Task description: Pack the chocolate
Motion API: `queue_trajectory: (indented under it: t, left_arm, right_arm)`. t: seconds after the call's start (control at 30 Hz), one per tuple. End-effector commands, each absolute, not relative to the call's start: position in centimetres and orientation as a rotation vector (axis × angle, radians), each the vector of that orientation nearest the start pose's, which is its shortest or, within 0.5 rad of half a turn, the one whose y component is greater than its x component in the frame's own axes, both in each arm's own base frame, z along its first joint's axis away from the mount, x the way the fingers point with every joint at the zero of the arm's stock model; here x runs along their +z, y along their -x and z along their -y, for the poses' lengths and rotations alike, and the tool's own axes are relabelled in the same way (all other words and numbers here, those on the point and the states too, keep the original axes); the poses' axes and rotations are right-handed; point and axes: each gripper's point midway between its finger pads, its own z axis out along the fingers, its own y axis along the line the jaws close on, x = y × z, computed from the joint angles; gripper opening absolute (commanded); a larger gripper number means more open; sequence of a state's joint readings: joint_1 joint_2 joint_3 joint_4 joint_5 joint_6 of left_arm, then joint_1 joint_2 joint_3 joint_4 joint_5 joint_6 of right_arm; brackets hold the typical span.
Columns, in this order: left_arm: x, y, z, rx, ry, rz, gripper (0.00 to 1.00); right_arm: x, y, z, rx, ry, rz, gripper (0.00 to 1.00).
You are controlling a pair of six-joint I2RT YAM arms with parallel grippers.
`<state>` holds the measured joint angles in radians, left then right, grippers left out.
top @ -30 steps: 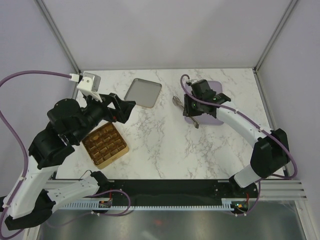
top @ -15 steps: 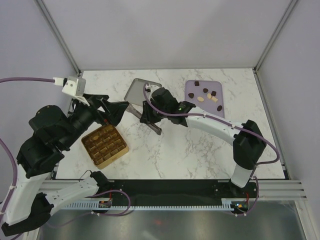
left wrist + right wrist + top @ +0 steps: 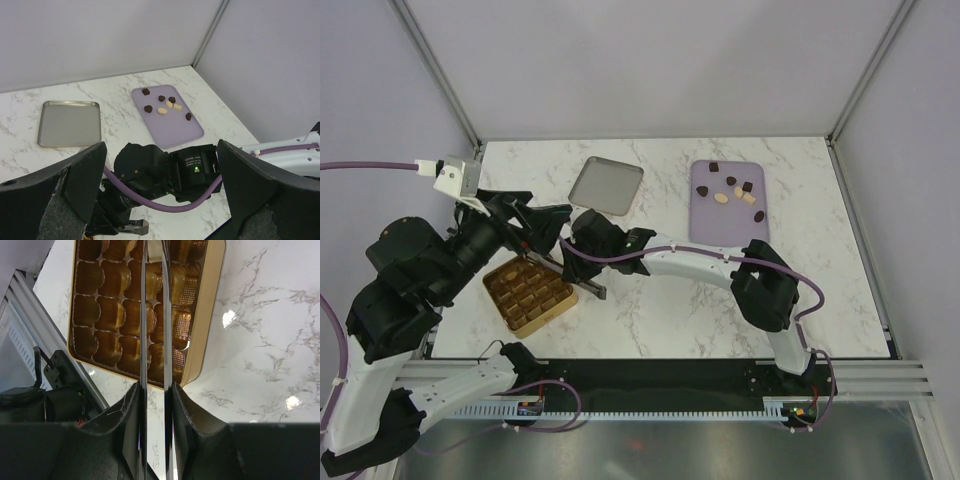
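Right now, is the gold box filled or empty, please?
Nearly empty: the gold box shows one pale chocolate among bare compartments; the others lie on the lilac tray.

The top camera is looking down over the whole tabletop (image 3: 650, 310). The left wrist camera is facing across it, sharing the lilac tray (image 3: 177, 132). The right wrist camera is looking closely onto the gold box (image 3: 205, 315).

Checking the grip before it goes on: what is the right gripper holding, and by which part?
Metal tongs, their two arms squeezed together between the fingers of the right gripper.
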<state>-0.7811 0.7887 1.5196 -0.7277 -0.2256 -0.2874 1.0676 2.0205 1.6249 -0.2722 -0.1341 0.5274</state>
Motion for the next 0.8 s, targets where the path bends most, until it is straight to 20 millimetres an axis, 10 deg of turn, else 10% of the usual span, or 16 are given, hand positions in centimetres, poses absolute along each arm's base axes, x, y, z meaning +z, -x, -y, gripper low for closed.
queue_trajectory:
  t: [0.0,0.77]
  left_arm:
    - [48.0,-17.5,13.5,-0.664,-0.223,-1.558,1.0]
    - [47.2,-18.2,14.3,-0.654,-0.234,-1.589,1.0]
  right_arm:
    - [15.6,-24.0,-52.0,0.983,0.712,-2.236,0.32]
    - [15.3,-24.3,-51.7,0.905,0.743,-2.23,0.45]
